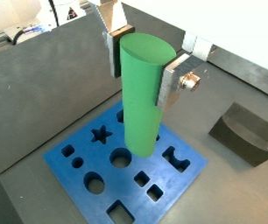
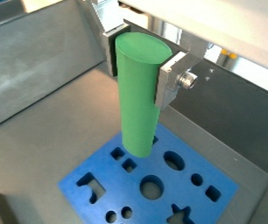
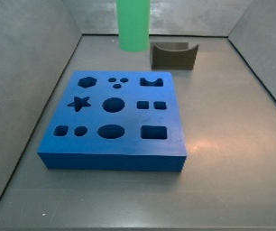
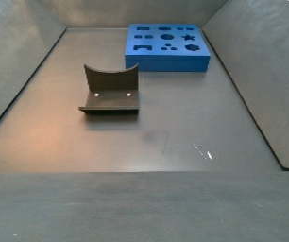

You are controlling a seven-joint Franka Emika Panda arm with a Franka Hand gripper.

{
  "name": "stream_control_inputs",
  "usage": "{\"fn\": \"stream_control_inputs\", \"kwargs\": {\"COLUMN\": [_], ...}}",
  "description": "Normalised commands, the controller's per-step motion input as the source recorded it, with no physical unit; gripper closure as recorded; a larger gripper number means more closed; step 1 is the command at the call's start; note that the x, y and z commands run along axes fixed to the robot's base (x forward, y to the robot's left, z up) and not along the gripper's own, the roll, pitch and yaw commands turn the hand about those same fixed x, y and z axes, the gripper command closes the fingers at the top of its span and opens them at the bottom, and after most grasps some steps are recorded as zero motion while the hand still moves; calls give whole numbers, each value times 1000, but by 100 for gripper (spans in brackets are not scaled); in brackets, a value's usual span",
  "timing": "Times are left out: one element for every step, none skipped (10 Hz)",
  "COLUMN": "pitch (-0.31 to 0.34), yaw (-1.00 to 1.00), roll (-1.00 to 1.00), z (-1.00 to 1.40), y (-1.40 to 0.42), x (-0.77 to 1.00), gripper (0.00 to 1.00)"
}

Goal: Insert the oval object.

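The oval object is a tall bright green peg (image 1: 140, 105), seen in both wrist views (image 2: 139, 101). My gripper (image 1: 146, 70) is shut on its upper end and holds it upright, and this shows in both wrist views (image 2: 140, 68). The blue block (image 1: 88, 164) with several shaped holes lies below it (image 2: 99, 191). In a side view the peg (image 3: 131, 25) hangs well above the floor, behind the far edge of the block (image 3: 131, 119), and the gripper is cut off above the frame. In a side view of the block (image 4: 169, 64), neither peg nor gripper shows.
The dark fixture (image 3: 174, 54) stands on the floor beside the block's far right corner; it also shows in a wrist view (image 1: 244, 133) and in a side view (image 4: 110, 92). Grey walls enclose the floor on all sides.
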Motion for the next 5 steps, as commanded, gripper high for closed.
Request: {"fn": "stream_control_inputs", "kwargs": {"pitch": [-183,-189,-153,-57,-4], "yaw": [-343,-254,-340,-437,-294], "roll": [31,43,0,11,11], "z": [-926,-911,-834,-557,-469], "y": [-671,-729,-503,-266,-217], "x": [-257,-211,-171,-166,-194], "gripper": [100,100,100,100,100]}}
